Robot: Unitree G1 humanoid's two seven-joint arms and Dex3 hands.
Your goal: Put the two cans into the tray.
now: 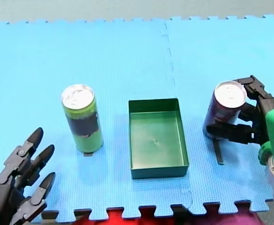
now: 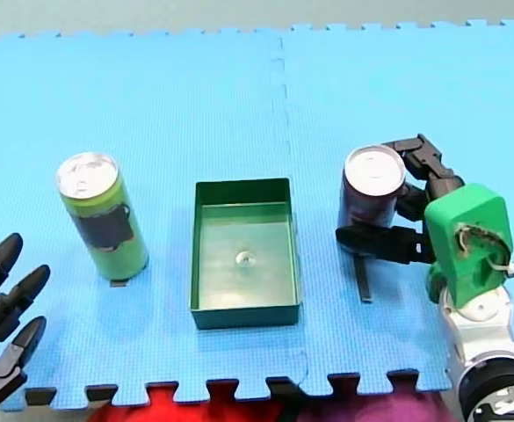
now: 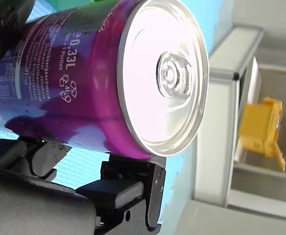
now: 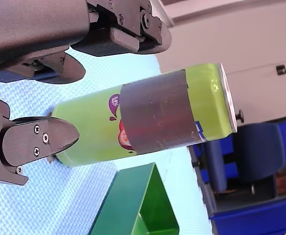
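Observation:
A purple can [image 2: 369,200] stands upright on the blue mat, to the right of the green tray [image 1: 158,169]. My right hand [image 1: 226,107] is shut on it, thumb low across its front and fingers [image 1: 256,89] round its far side. The first wrist view shows the same purple can [image 3: 84,83] close up between those fingers. A green can [image 1: 83,119] with a dark label stands upright left of the tray. My left hand [image 1: 36,164] is at the near left corner, apart from the green can and holding nothing. The tray has nothing in it.
The blue foam mat [image 1: 127,56] ends in a toothed edge near me, with red and purple material [image 1: 146,218] beyond it. A short dark strip [image 1: 218,152] lies on the mat at the purple can's base. The second wrist view has the green can [image 4: 147,115] beside the tray [image 4: 143,205].

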